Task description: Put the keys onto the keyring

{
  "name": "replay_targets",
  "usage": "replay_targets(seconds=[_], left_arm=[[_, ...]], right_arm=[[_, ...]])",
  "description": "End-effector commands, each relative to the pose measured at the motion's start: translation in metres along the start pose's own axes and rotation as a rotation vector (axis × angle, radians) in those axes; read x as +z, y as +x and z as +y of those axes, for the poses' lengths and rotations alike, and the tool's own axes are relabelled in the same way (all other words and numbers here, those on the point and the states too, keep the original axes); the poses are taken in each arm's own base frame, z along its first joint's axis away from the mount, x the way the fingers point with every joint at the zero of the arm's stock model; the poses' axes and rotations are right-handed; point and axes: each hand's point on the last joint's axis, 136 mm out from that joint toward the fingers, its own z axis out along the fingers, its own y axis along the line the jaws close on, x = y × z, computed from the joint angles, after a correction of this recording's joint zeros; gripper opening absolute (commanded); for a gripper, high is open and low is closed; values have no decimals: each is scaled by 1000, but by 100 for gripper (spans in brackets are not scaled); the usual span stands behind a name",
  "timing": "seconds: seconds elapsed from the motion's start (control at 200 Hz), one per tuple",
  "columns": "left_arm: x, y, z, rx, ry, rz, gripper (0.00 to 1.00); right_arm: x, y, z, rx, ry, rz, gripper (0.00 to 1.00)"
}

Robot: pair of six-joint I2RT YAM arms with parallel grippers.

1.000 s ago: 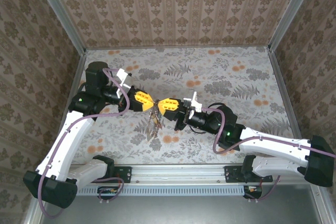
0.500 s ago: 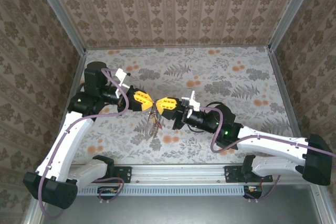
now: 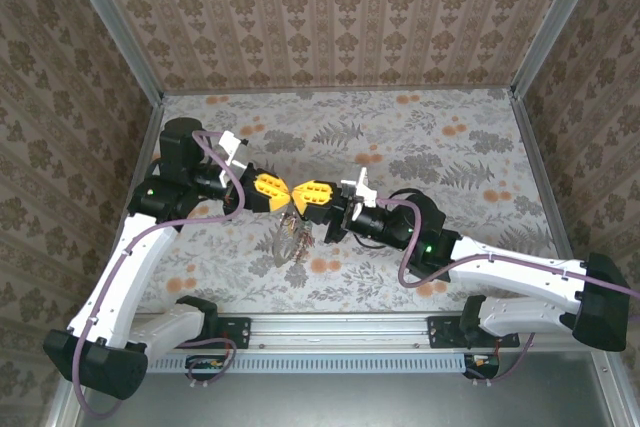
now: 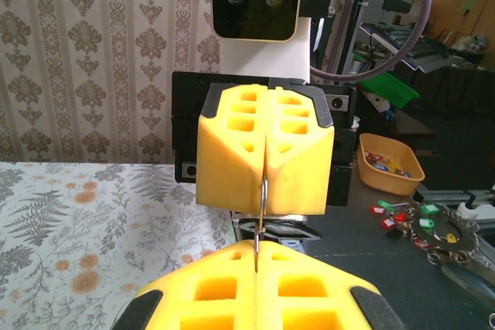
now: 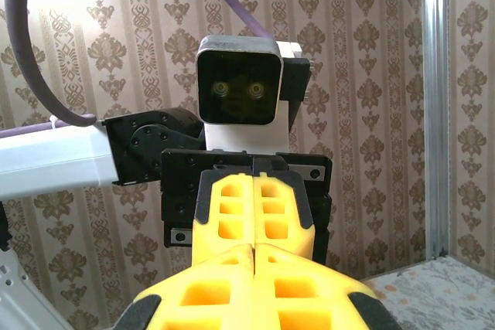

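Left pincer (image 3: 284, 194), right pincer (image 3: 299, 196) tip-to-tip, both pinching keyring (image 4: 262, 205), keys (image 3: 296, 241) dangling over table (image 3: 450, 137)

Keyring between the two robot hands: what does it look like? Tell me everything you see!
The keyring is a thin grey metal loop dangling over the flowery table, just below where the left gripper and right gripper meet tip to tip. Both yellow grippers are shut, pinching its top; the left wrist view shows it edge-on as a fine wire between them. Small brownish keys hang bunched on it, too blurry to count.
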Motion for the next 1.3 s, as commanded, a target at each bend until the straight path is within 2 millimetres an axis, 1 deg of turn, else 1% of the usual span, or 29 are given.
replay_targets(seconds=[0.0, 0.305, 0.62, 1.02, 1.17, 1.295], left_arm=[[0, -16, -14, 92, 23, -10, 0], [-2, -16, -11, 83, 21, -12, 0], [-2, -16, -11, 81, 23, -13, 0], [-3, -17, -13, 83, 25, -14, 0], [-2, -17, -13, 86, 26, -14, 0], [-2, -16, -12, 81, 26, -14, 0]], right_arm=[[5, 16, 5, -21, -37, 86, 0], [1, 47, 6, -65, -59, 212, 0], [-9, 69, 10, -137, -111, 328, 0], [-16, 80, 7, -229, -125, 400, 0], [-17, 85, 7, -286, -141, 429, 0], [-20, 88, 3, -337, -132, 448, 0]])
